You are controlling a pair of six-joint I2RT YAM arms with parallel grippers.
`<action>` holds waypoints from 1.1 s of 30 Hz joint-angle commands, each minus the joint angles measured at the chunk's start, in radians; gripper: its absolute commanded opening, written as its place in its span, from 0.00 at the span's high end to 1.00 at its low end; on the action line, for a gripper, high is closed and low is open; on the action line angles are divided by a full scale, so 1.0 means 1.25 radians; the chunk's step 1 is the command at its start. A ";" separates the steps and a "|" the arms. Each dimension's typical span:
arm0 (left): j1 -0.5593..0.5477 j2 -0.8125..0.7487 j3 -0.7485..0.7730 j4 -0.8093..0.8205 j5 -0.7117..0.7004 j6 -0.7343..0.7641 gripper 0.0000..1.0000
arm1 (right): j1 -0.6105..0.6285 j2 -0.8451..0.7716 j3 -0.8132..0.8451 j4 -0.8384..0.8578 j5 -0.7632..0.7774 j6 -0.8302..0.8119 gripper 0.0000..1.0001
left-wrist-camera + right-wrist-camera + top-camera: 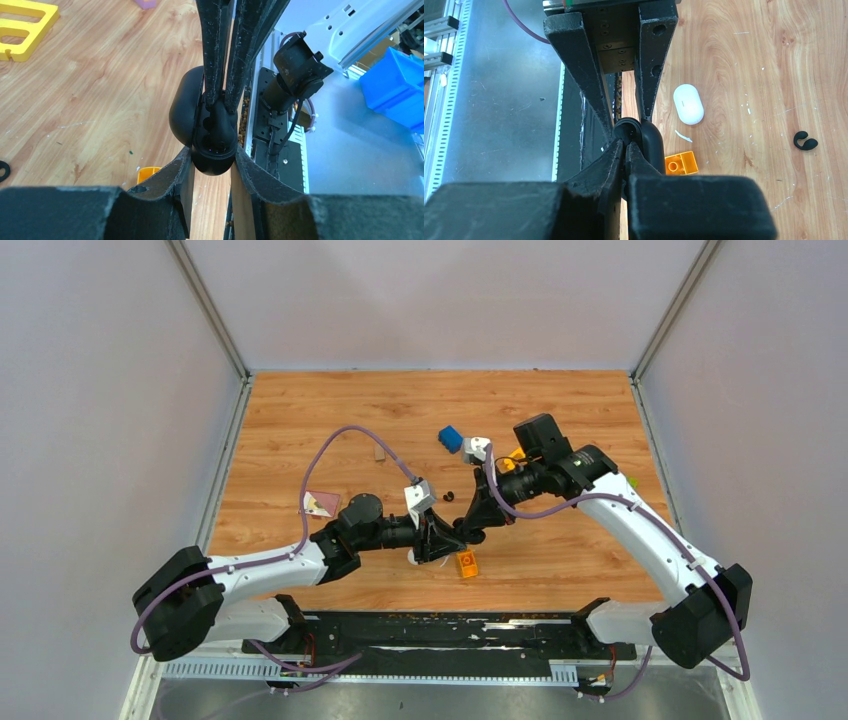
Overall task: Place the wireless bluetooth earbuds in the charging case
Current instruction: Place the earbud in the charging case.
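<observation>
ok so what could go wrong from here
1. The right claw is pinched shut at the mouth of the open black case; pushing harder could lever it out of the left claw, which grips only one end.
2. The case is held off the table, so a slip drops it.
3. No earbud shows, so a miss could go unnoticed.

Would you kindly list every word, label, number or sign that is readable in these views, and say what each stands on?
No readable text appears in any view.
White oval case: plain, no print.
Orange block: only a moulded ring, no letters.
Blue bin: no label visible.
Black oval object pinched by the left gripper and right gripper: no marking visible.
</observation>
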 commanded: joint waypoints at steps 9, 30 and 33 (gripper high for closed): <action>-0.004 -0.002 0.037 0.031 0.012 0.016 1.00 | 0.010 -0.006 0.004 0.010 0.028 -0.013 0.99; -0.005 -0.021 0.020 0.022 -0.003 0.012 1.00 | -0.006 -0.017 0.148 -0.139 -0.094 -0.066 0.80; -0.005 -0.040 0.011 0.008 -0.008 0.017 1.00 | -0.042 -0.010 0.190 -0.151 -0.156 -0.066 0.80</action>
